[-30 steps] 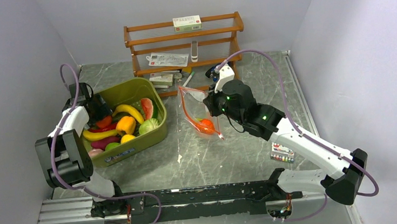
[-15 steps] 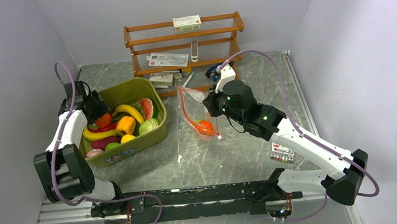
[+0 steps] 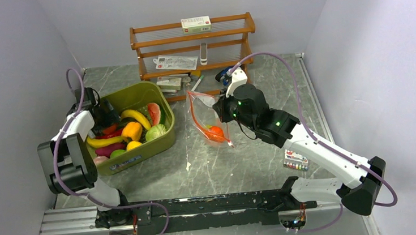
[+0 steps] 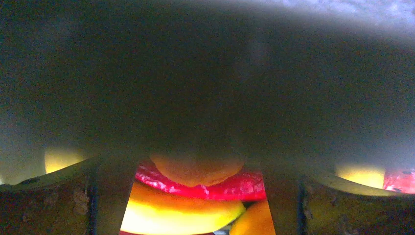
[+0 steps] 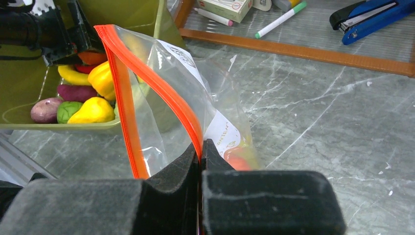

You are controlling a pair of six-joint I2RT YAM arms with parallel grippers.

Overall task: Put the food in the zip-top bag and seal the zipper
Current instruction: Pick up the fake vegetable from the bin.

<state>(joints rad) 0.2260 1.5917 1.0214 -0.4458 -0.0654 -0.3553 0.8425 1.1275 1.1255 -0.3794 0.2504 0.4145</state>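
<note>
Grey marbled tabletop (image 3: pixel 238 169) lies under both arms, with pale walls around it. On the right, the right gripper (image 5: pixel 200 152) is pinched shut on the zipper (image 5: pixel 161 87) of the zip-top bag (image 5: pixel 215 88), its dark foam pads meeting on the orange-red strip. The bag hangs from that grip with its mouth gaping, the two zipper halves spreading apart away from the pads. One orange toy fruit (image 3: pixel 215 131) sits low inside the bag. The left gripper (image 3: pixel 103 120) is down in the left end of the olive-green tub (image 3: pixel 140 152), fingers spread wide and holding nothing (its wrist view is dim and blurred). A red pepper (image 3: pixel 109 128) lies just under it. Beside that in the tub are a banana (image 3: pixel 134 117), a yellow pepper (image 3: pixel 132 130) and a watermelon slice (image 3: pixel 154 112). Behind the bag stands a wooden rack (image 3: pixel 193 38), with a blue stapler (image 5: pixel 377 14) and a green-capped marker (image 5: pixel 279 19) on its lowest shelf.
</note>
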